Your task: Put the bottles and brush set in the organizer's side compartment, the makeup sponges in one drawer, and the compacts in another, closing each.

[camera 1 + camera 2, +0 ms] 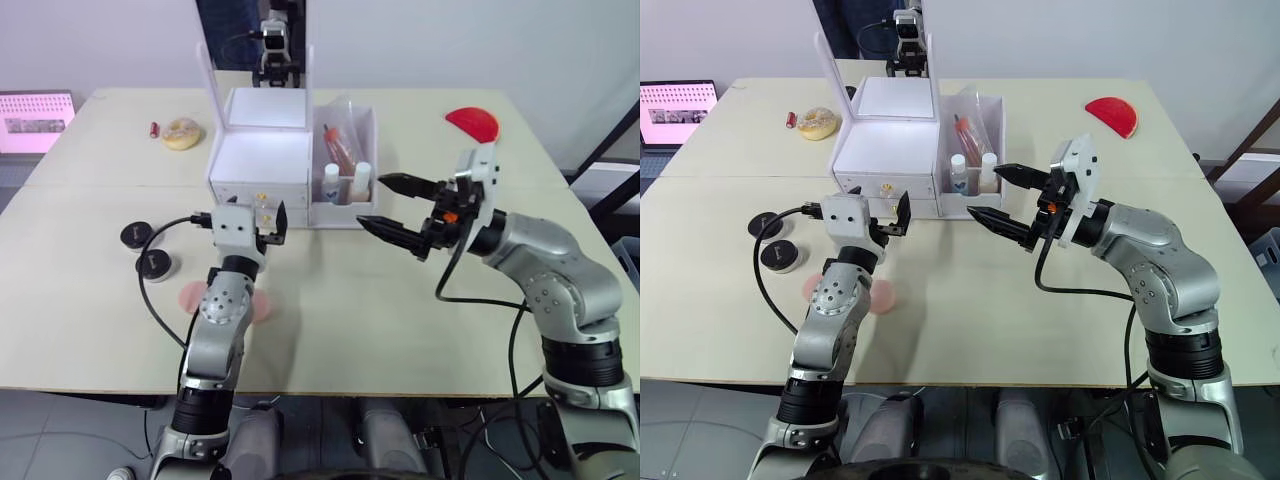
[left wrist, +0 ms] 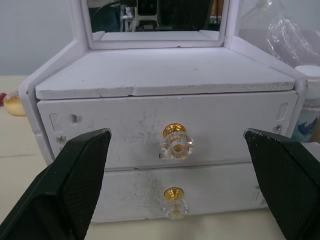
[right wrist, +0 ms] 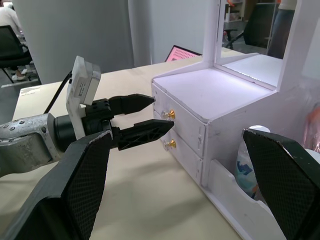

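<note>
At upper centre of the left eye view the white organizer [image 1: 258, 160] stands on the table [image 1: 400, 300] with both drawers shut; two small white-capped bottles [image 1: 345, 182] and a bagged brush set [image 1: 338, 140] sit in its side compartment. The left gripper [image 1: 263, 222], fingers apart, points at the upper drawer's gold knob [image 2: 176, 141]. The right gripper [image 1: 388, 204] hangs spread wide at right centre. Two black compacts [image 1: 146, 250] and pink makeup sponges [image 1: 192, 296] lie at lower left.
</note>
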Controlling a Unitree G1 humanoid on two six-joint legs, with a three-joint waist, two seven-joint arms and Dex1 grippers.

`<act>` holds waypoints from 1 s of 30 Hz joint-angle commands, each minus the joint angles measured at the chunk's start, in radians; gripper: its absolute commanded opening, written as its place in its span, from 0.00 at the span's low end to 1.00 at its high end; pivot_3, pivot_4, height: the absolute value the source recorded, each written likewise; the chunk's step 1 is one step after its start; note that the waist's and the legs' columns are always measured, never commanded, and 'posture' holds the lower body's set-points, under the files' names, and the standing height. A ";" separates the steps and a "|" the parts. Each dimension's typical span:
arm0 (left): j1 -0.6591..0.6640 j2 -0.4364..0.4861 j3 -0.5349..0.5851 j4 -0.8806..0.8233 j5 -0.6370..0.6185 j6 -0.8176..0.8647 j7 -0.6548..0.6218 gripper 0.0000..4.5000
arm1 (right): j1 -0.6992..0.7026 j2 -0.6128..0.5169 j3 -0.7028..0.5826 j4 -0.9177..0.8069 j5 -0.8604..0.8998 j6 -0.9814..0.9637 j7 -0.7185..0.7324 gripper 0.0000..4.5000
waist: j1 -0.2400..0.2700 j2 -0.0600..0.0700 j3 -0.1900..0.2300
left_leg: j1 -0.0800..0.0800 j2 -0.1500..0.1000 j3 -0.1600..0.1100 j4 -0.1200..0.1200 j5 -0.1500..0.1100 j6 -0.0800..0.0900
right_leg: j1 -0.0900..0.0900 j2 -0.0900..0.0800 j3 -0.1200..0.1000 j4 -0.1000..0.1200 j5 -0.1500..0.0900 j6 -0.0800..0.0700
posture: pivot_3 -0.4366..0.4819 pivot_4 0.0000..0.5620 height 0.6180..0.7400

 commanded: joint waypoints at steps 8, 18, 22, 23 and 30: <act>-0.023 0.002 0.004 0.003 0.019 -0.035 -0.005 0.58 | -0.020 0.004 -0.021 -0.011 0.016 -0.014 -0.005 1.00 | 0.000 0.000 0.000 | 0.000 0.000 0.000 0.000 0.000 0.000 | 0.000 0.000 0.000 0.000 0.000 0.000 | 0.48 0.27 1.00; -0.004 0.003 0.004 -0.015 0.021 -0.037 -0.013 0.01 | -0.023 0.003 -0.013 -0.012 0.009 -0.012 -0.011 1.00 | 0.000 0.000 0.000 | 0.000 0.000 0.000 0.000 0.000 0.000 | 0.000 0.000 0.000 0.000 0.000 0.000 | 0.48 0.27 1.00; 0.013 0.004 0.006 -0.028 0.021 -0.036 -0.020 0.01 | -0.024 0.003 -0.012 -0.014 0.009 -0.011 -0.015 1.00 | 0.000 0.000 0.000 | 0.000 0.000 0.000 0.000 0.000 0.000 | 0.000 0.000 0.000 0.000 0.000 0.000 | 0.48 0.27 1.00; 0.017 0.004 0.006 -0.031 0.022 -0.038 -0.021 0.01 | -0.025 0.002 -0.012 -0.014 0.010 -0.010 -0.016 1.00 | -0.001 0.000 0.000 | 0.000 0.000 0.000 0.000 0.000 0.000 | 0.000 0.000 0.000 0.000 0.000 0.000 | 0.48 0.27 1.00; 0.019 0.004 0.004 -0.043 0.031 -0.033 -0.018 0.29 | -0.027 0.000 -0.008 -0.008 0.010 -0.001 -0.019 1.00 | 0.000 0.000 0.000 | 0.000 0.000 0.000 0.000 0.000 0.000 | 0.000 0.000 0.000 0.000 0.000 0.000 | 0.48 0.27 1.00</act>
